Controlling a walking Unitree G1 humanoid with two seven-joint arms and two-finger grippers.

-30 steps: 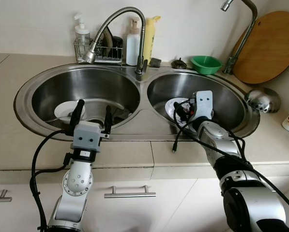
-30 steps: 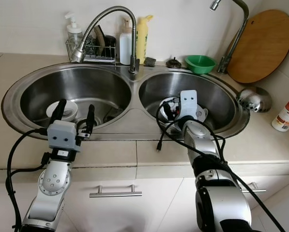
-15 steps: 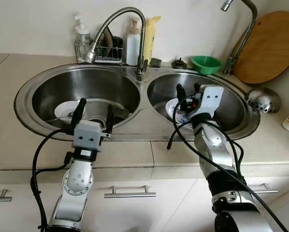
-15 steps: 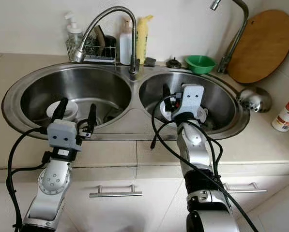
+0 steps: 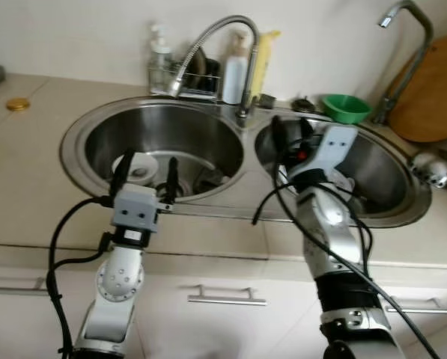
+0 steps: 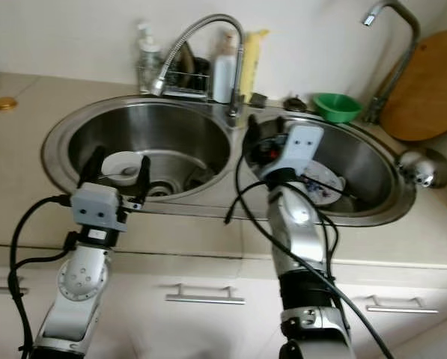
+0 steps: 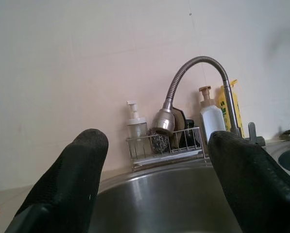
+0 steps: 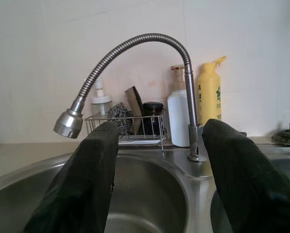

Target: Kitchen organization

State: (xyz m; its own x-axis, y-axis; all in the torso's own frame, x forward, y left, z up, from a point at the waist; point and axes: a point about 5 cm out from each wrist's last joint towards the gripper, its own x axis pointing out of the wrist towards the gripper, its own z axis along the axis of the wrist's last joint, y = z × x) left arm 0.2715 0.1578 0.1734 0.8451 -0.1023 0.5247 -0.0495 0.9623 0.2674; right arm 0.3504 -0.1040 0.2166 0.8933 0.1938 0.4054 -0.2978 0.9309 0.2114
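A double steel sink (image 5: 73, 138) lies before me. In its left basin rests a small white dish (image 5: 138, 167); a patterned white plate (image 6: 322, 187) lies in the right basin. My left gripper (image 5: 149, 161) is held over the left basin's near rim, open and empty, just in front of the white dish. Open and empty as well, my right gripper (image 5: 291, 123) is raised above the near left part of the right basin, beside the divider, pointing at the gooseneck faucet (image 8: 135, 46). In the left wrist view, the fingers (image 7: 69, 184) frame the faucet and rack.
A wire rack (image 5: 186, 75) with soap bottles and scrubbers stands behind the sink. At the back right are a green bowl (image 5: 347, 107), a second tap (image 5: 406, 45), a round wooden board (image 5: 436, 97) and a steel ladle (image 5: 436, 168). A gold lid (image 5: 16, 105) lies far left.
My right gripper has risen from the plate low in the right basin to above the rim near the divider. The camera has turned left. The left gripper has shifted a little sideways, still open.
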